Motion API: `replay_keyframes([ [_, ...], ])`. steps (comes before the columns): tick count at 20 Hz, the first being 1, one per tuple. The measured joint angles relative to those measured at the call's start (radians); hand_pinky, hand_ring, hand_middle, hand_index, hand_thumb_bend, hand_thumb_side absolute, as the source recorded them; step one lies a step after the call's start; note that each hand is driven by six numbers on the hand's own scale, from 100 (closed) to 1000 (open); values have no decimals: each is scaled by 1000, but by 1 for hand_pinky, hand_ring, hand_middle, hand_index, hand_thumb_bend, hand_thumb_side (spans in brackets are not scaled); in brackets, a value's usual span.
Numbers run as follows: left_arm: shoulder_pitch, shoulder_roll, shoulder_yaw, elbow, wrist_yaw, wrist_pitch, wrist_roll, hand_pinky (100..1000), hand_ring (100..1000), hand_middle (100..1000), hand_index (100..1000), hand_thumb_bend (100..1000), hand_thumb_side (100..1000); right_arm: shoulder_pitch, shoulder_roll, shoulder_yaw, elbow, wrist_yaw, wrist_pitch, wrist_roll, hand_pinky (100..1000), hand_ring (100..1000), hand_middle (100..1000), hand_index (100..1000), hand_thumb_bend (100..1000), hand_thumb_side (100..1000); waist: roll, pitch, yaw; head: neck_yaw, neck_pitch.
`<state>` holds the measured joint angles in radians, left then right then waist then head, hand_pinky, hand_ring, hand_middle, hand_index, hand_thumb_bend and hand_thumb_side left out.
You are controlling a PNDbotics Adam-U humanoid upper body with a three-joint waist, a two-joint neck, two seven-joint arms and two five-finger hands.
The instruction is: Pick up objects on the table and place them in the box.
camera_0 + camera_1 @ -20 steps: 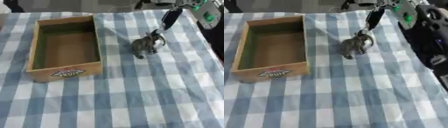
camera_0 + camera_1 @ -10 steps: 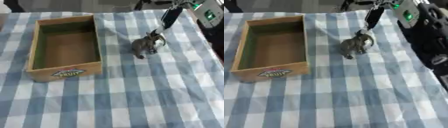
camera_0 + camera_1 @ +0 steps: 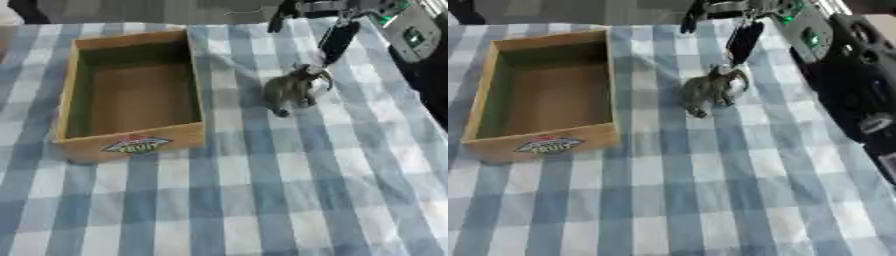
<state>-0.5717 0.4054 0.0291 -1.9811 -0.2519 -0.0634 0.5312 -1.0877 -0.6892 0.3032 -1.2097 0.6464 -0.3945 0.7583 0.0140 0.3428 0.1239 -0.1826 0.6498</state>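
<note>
Where the blue-and-white checked cloth (image 3: 262, 200) covered the table, 1 wooden box (image 3: 131, 145) stood at the left, open-topped, nothing visible inside, with a coloured label on its near wall. To its right, well apart from the box, 1 small grey animal figure (image 3: 293, 90) stood upright on the cloth. Right hand (image 3: 337, 40): entered from the upper right corner, dark fingers pointing down, their tips just above the figure's far end; contact could not be told. Fingers appeared straight, grasping nothing. The black right arm (image 3: 850, 85) filled the right edge of the right eye view. Left hand: not seen.
</note>
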Motion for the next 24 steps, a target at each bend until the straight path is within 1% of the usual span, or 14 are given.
replay_keyframes([
  [6,-1,0,0,0,1,0,0,872,880,887,893,100,704,6,7,7,2,4,-8,-8,818,901,737,834,596,227,0,3,5,-1,0],
  [13,-4,0,0,0,3,-1,1,872,880,887,892,100,704,16,13,19,20,21,-16,-16,814,899,732,827,584,195,0,9,12,-5,-1],
  [15,-5,0,0,0,5,-2,2,872,880,887,892,100,703,20,17,21,26,23,-18,-18,813,899,730,825,570,173,0,10,12,-5,-1],
  [22,-8,0,0,0,5,-2,2,872,880,887,891,100,702,24,18,25,46,45,-28,-28,801,891,713,805,549,161,1,12,12,-5,-2],
  [24,-8,0,0,0,5,-2,3,872,880,887,891,100,702,24,20,25,51,54,-33,-33,799,890,711,802,537,143,2,13,13,-5,-2],
])
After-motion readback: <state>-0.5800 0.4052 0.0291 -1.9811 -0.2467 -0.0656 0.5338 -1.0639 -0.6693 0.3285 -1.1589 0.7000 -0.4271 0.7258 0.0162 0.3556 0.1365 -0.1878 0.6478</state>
